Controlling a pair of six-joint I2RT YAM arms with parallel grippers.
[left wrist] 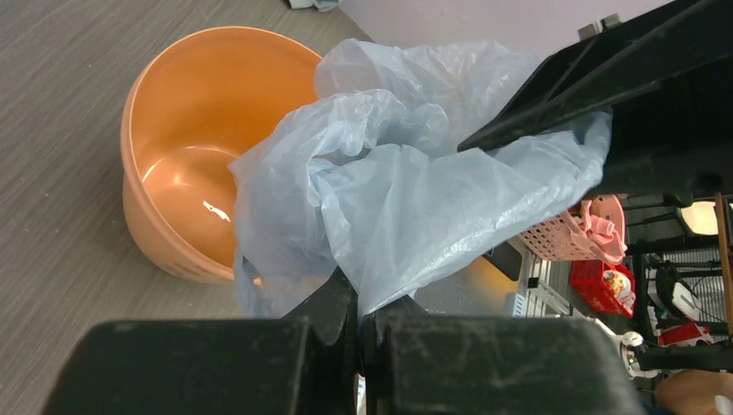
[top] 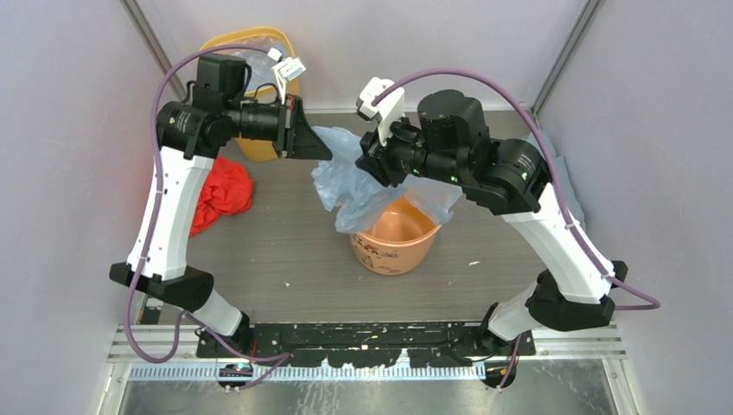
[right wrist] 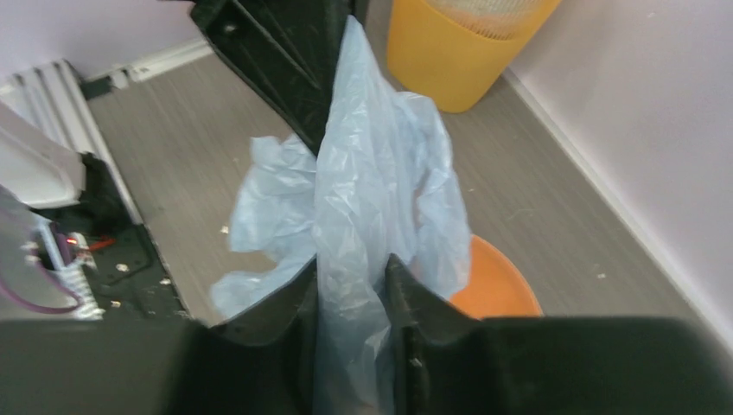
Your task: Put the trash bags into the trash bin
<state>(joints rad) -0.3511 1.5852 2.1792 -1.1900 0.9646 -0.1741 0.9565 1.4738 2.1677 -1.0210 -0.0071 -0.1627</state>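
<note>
The left end effector (left wrist: pixel 359 313) is clamped on the bag (top: pixel 343 186), its two fingers pressed together with a fold of the pale blue film pinched between them. From that pinch the bag spreads out in loose crumpled folds toward the other arm.

The right end effector (right wrist: pixel 352 290) stands narrow, with a bunched strand of the bag running down between its fingers (right wrist: pixel 298 303). The film fills the gap and touches both sides (how firmly it is squeezed cannot be told from the wrist view). The two end effectors face each other close together above the middle of the table (top: pixel 277 246), with the bag strung between them.

The bin (top: pixel 396 249) stands upright on the table, just below and a little to the right of the bag. The bag's lower folds hang over the bin's far left rim, and part of the film hangs above the opening. The bin's orange floor is visible beside the film, and there is a small printed mark on its near wall.

A yellow bin (right wrist: pixel 449 52) stands at the far left corner by the wall. A red cloth (top: pixel 223 192) lies on the table beside the left arm, well apart from the bin.
</note>
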